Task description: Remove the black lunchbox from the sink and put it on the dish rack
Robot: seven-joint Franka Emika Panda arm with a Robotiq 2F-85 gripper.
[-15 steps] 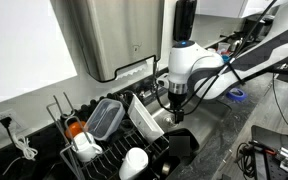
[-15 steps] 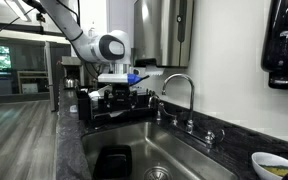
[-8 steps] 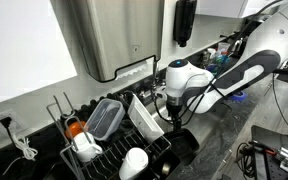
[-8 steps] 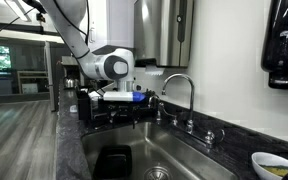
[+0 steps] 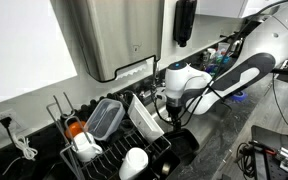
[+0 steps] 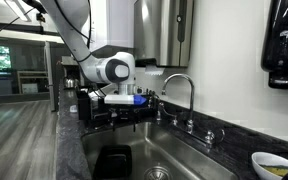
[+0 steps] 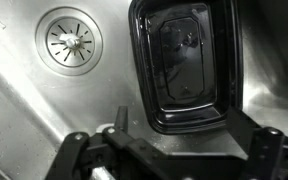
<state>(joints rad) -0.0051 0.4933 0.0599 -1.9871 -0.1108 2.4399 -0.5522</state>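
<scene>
Wrist view: black lunchbox is recorded lying flat on the floor of the sink, beside the drain, below the end effector and untouched by it. End effector fingers are spread wide, with nothing held. Dish rack is listed on the surface beside the sink.

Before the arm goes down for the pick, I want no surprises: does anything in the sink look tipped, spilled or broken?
Nothing stands out. The glossy black plastic lunchbox sits upright, open side up, on the floor of the stainless steel sink beside the round drain; no spill or crack shows.
</scene>
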